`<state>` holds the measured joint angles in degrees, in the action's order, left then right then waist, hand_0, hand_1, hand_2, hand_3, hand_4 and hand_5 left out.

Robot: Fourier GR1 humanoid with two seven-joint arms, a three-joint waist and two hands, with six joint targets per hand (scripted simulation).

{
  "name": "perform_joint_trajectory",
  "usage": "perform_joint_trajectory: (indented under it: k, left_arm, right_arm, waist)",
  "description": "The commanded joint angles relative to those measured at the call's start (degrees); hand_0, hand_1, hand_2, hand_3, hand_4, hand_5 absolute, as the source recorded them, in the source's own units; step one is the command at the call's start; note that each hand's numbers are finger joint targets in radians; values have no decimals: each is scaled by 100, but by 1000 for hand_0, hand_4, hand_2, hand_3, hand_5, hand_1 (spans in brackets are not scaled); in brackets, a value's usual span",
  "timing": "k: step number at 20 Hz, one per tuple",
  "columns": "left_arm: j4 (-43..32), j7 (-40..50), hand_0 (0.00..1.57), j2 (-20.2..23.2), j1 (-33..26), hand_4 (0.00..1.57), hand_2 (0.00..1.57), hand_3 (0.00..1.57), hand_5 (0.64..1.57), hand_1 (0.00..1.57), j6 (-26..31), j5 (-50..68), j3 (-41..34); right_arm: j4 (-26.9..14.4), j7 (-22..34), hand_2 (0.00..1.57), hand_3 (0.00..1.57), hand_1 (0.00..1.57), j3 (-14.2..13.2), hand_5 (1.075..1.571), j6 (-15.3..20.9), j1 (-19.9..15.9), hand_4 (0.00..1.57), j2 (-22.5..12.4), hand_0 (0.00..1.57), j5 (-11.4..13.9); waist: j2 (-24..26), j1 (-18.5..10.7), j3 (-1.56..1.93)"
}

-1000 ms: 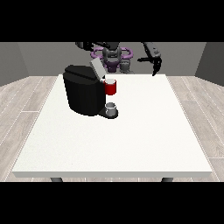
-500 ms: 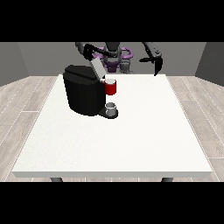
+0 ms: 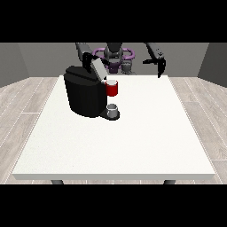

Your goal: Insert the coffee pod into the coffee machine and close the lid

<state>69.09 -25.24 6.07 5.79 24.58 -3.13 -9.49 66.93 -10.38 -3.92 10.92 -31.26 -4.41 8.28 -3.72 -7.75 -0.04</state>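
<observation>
The black coffee machine (image 3: 84, 95) stands on the table's left half. Its grey lid (image 3: 98, 68) is tilted up and open above the red pod holder (image 3: 112, 90). A pale round top shows in the holder; I cannot tell whether it is the pod. The hand at the view's left (image 3: 87, 57) is just behind and above the lid's upper edge, partly hidden by it. The hand at the view's right (image 3: 159, 66) hangs above the table's far right edge, fingers pointing down, holding nothing.
A small grey cup (image 3: 113, 110) sits on the machine's base under the red holder. The white table (image 3: 133, 142) stretches wide towards the camera and to the right. The robot's body (image 3: 116, 55) stands behind the far edge.
The hand at the view's left has come down a little towards the raised lid. The hand at the view's right has barely shifted. The machine and the cup have not moved.
</observation>
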Motion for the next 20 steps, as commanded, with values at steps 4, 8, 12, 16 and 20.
perform_joint_trajectory:
  k: [4, 8, 12, 16, 20]
  left_arm:
    - [-388, -477, 0, 258, 164, 363, 0, 0, 1571, 0, 45, -40, -94]
    - [-198, -119, 0, -64, 144, 396, 0, 0, 1571, 0, -160, -3, 110]
    - [-201, -104, 0, 71, 371, 369, 0, 0, 1571, 0, -136, 49, 33]
    - [-759, -262, 0, 420, 461, 381, 0, 0, 1571, 0, 105, 199, -260]
    - [-426, 160, 0, 290, 440, 354, 0, 0, 1571, 0, 193, 249, -45]
  right_arm:
    - [-358, -292, 0, 0, 0, -91, 1571, 99, -422, 438, 88, 0, -50]
    - [-612, -179, 0, 0, 0, -113, 1571, -51, -500, 243, 11, 0, -89]
    - [-742, -243, 0, 0, 0, -197, 1571, 1, -793, 423, -32, 0, -101]
    - [-496, 232, 0, 0, 0, 279, 1571, 237, -955, 396, 339, 0, 242]
    - [-819, 17, 0, 0, 0, 297, 1571, 185, -992, 364, 155, 0, 394]
  waist:
    - [-383, 102, 3]
    - [-183, 36, 4]
    - [-397, -91, 4]
    - [-316, -21, 0]
    - [-217, -296, 5]
